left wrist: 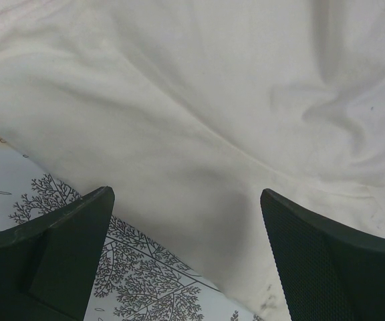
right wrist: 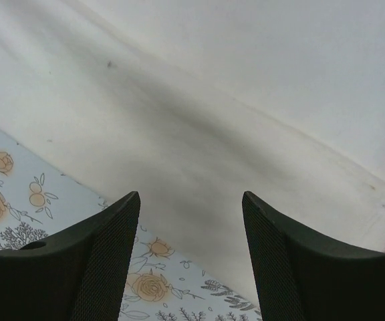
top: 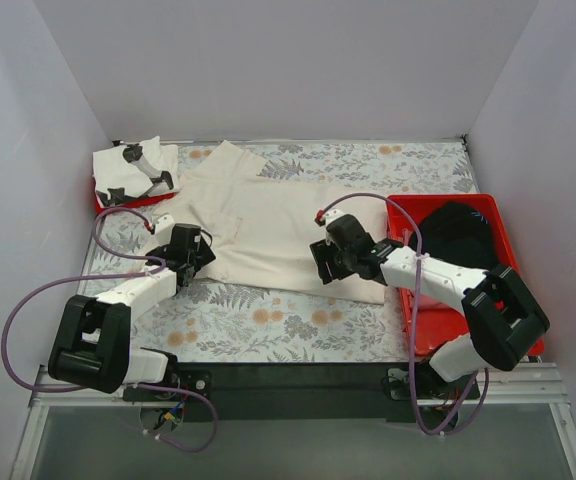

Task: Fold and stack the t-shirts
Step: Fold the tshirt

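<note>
A cream-white t-shirt (top: 268,225) lies spread flat in the middle of the floral cloth. My left gripper (top: 200,255) is open just above the shirt's near left edge; in the left wrist view (left wrist: 186,200) the cream fabric (left wrist: 199,100) fills the frame between the jaws. My right gripper (top: 320,262) is open over the shirt's near right edge; in the right wrist view (right wrist: 191,200) the fabric (right wrist: 232,87) and its hem lie between the jaws. A white t-shirt with black marks (top: 136,168) lies folded at the far left. A black t-shirt (top: 456,235) lies in the right tray.
A red tray (top: 473,205) stands at the right, under my right arm. Another red tray (top: 108,202) sits under the white marked shirt at the far left. White walls close in the table on three sides. The floral cloth (top: 268,325) covers the table.
</note>
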`<state>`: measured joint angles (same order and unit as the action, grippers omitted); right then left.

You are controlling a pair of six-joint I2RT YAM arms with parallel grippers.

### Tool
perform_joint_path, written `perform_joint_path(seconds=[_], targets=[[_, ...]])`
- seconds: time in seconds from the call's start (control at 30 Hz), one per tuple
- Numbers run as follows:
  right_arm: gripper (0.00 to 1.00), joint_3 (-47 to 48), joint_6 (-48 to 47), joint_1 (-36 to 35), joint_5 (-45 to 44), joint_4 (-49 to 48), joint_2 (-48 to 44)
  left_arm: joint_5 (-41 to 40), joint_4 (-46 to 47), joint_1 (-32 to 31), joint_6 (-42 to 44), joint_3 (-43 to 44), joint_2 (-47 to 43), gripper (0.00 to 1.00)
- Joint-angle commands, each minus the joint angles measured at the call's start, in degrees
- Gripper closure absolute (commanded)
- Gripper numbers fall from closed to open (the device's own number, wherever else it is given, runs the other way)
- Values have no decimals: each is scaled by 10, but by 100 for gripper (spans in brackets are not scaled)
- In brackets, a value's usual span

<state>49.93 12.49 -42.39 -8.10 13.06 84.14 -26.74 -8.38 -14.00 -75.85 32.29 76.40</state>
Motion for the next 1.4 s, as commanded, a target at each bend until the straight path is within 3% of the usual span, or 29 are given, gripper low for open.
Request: perform_joint_path(seconds=[0.0, 0.4, 1.23, 1.37], targets=[[43, -25, 21, -10, 12, -27, 5, -14, 7, 3, -1, -6, -18, 16], [42, -72, 38, -11, -61, -7, 18, -9, 17, 3, 4, -10, -20, 15], [39, -74, -14, 32, -56, 77, 7, -2, 28, 2, 11, -20, -43, 15], [39, -49, -20, 31, -35, 83, -20, -2, 60, -9, 33, -15, -90, 15]])
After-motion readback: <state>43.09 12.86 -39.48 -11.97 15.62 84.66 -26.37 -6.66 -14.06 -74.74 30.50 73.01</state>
